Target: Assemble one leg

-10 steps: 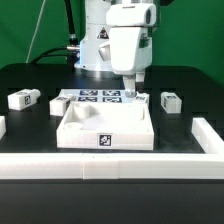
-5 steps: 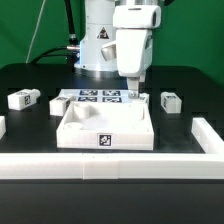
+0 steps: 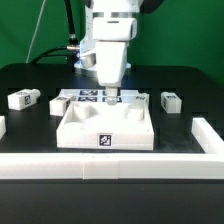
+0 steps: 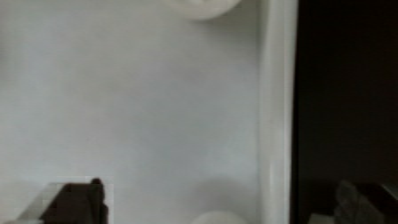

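Note:
Four small white legs with marker tags lie on the black table, two at the exterior view's left (image 3: 22, 98) and two at its right (image 3: 170, 100). The large white square tray (image 3: 75, 138) sits in the middle with a tag on its front wall. My gripper (image 3: 110, 96) hangs over the middle of the tray's back edge, open and empty. In the wrist view the two dark fingertips (image 4: 75, 203) stand wide apart, the left over the tray's white surface (image 4: 160, 110) and the right over the black table, with the gripper (image 4: 219, 205) above the tray's edge and the black table beside it.
The marker board (image 3: 88, 97) lies just behind the tray, partly hidden by the gripper. A low white wall runs along the table's front (image 3: 110, 165) and the exterior view's right side (image 3: 206, 135). A round white shape (image 4: 210, 8) shows on the tray.
My gripper has moved toward the exterior view's left, from the tray's back right corner to the middle of its back edge. The legs and tray have not moved.

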You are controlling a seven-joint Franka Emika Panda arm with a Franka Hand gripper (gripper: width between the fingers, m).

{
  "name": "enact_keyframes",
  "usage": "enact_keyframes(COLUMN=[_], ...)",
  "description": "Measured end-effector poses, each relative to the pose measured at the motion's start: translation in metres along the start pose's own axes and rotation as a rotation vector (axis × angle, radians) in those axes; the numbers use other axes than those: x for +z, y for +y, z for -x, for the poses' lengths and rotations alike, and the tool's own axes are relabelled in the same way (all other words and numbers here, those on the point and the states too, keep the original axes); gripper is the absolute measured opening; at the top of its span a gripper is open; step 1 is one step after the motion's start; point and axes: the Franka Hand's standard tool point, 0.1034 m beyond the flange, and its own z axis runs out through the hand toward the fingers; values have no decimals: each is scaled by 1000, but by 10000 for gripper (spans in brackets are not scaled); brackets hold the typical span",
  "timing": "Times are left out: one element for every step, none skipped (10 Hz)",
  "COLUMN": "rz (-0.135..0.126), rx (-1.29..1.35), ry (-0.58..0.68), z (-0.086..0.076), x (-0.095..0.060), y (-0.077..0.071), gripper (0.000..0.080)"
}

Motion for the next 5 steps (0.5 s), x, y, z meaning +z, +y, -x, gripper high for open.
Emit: enact_keyframes(rz=[-18, -31, -42, -45, -41], rx=[5, 6, 4, 2, 1], ry=[0, 2, 3, 5, 7], z=[2, 2, 1, -1, -2], x=[9, 16, 22, 24, 24], y=[-6, -11, -14, -16, -16], gripper=[650, 650, 650, 650, 650])
